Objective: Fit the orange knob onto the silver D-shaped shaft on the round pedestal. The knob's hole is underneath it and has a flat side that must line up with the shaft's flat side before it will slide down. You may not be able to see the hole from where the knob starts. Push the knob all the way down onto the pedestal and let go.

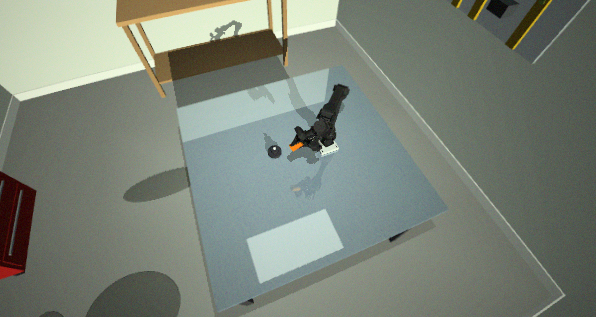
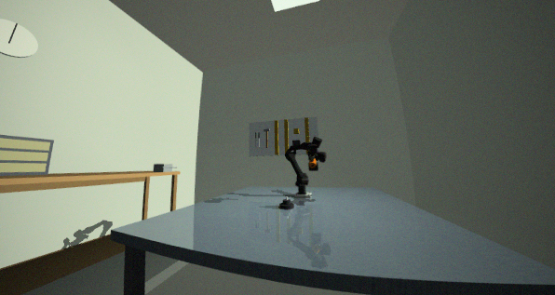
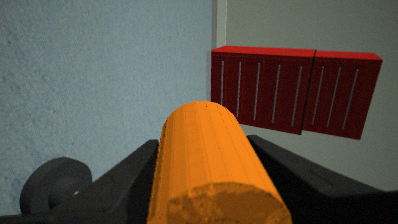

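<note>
My gripper (image 1: 296,146) (image 2: 314,163) (image 3: 202,146) is shut on the orange knob (image 1: 297,145) (image 2: 314,162) (image 3: 207,160), a ribbed orange cylinder, and holds it well above the table. The knob's hole does not show. The dark round pedestal (image 1: 274,151) (image 2: 286,204) (image 3: 52,182) stands on the grey-blue table (image 1: 350,191) (image 2: 372,234), a little to the left of the knob in the top view. In the wrist view it sits at the lower left, partly behind a finger. The silver shaft is too small to make out clearly.
The arm's base (image 1: 328,150) is just right of the pedestal. A pale rectangle (image 1: 294,243) is marked near the table's front edge. A red cabinet (image 1: 12,221) (image 3: 295,90) stands on the floor beyond the table's left edge. A wooden bench (image 1: 200,11) is at the back wall.
</note>
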### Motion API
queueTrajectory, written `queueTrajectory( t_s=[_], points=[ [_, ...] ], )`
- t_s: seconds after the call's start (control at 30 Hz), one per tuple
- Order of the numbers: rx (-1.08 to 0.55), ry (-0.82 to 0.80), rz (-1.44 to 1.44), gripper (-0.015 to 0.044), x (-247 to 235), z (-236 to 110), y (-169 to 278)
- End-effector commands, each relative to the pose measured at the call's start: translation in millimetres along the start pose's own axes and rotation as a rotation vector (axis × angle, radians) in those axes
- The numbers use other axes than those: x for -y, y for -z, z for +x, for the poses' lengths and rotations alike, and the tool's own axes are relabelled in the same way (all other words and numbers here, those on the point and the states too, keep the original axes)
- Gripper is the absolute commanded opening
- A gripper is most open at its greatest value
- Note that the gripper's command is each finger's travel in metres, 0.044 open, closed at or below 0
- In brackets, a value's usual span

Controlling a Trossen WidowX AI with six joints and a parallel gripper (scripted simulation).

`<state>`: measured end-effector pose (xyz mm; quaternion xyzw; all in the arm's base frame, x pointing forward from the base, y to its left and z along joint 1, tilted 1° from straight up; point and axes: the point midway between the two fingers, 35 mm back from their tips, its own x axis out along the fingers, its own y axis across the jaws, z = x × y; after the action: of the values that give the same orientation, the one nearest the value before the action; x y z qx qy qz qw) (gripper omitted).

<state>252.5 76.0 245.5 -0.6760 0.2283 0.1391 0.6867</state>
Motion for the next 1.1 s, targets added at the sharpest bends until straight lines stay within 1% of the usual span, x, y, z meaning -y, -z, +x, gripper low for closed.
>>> queueTrajectory(
  t_s=[0.0,0.2,0.37,0.83,1.07],
  points=[
    [0.003,0.0,0.004,0.0,0.4,-0.1,-0.4],
    [0.002,0.009,0.005,0.0,-0.8,0.6,-0.1],
    [0.001,-0.044,0.005,0.0,-6.3,5.7,0.3],
    [0.001,-0.403,0.004,0.0,-26.0,28.5,0.6],
    [0.001,-0.557,0.003,0.0,-34.1,38.4,0.6]
  ],
)
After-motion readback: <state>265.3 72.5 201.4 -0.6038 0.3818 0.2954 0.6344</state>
